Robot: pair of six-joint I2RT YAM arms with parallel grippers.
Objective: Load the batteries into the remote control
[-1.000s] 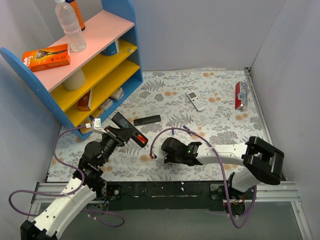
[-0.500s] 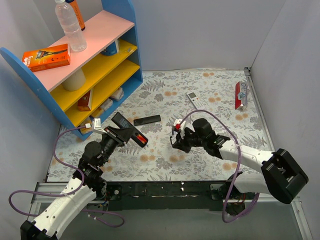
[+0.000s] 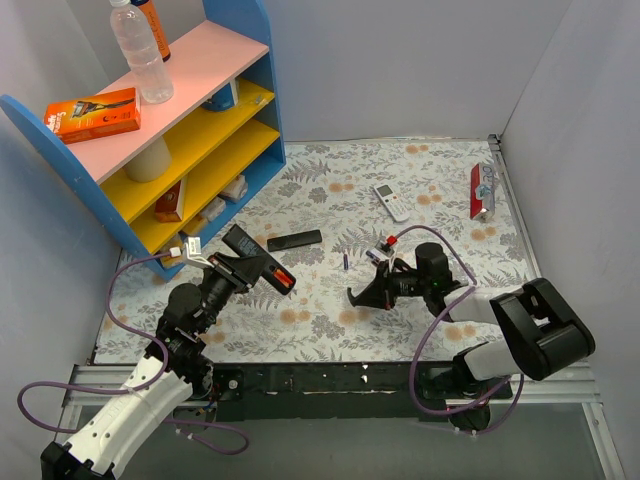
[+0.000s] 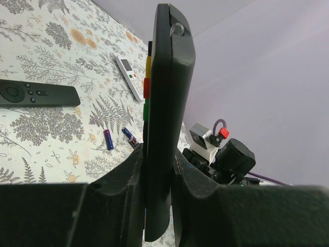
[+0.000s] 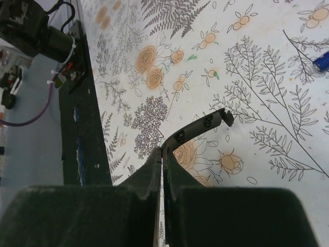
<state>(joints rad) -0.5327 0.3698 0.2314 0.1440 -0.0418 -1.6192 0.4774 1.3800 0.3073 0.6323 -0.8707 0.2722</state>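
My left gripper (image 3: 232, 272) is shut on the long black remote control (image 3: 258, 264) and holds it up above the table's left side. In the left wrist view the remote (image 4: 167, 103) stands on edge between the fingers, its coloured buttons facing left, and the gripper (image 4: 157, 170) clamps its lower part. My right gripper (image 3: 378, 288) is shut on a thin, curved black battery cover (image 5: 201, 127), low over the table. Two batteries (image 4: 108, 139) (image 4: 130, 137) lie on the cloth; both show in the top view (image 3: 346, 261). A blue battery end (image 5: 321, 60) shows at the right wrist view's edge.
A shorter black bar remote (image 3: 294, 240) and a small white remote (image 3: 392, 202) lie mid-table. A blue shelf unit (image 3: 190, 130) with boxes and bottles stands at the back left. A red pack (image 3: 481, 190) lies at the far right by the wall.
My right gripper has risen a little and turned, carrying the black cover, and its arm has folded back to the right. The left arm and remote have not moved.
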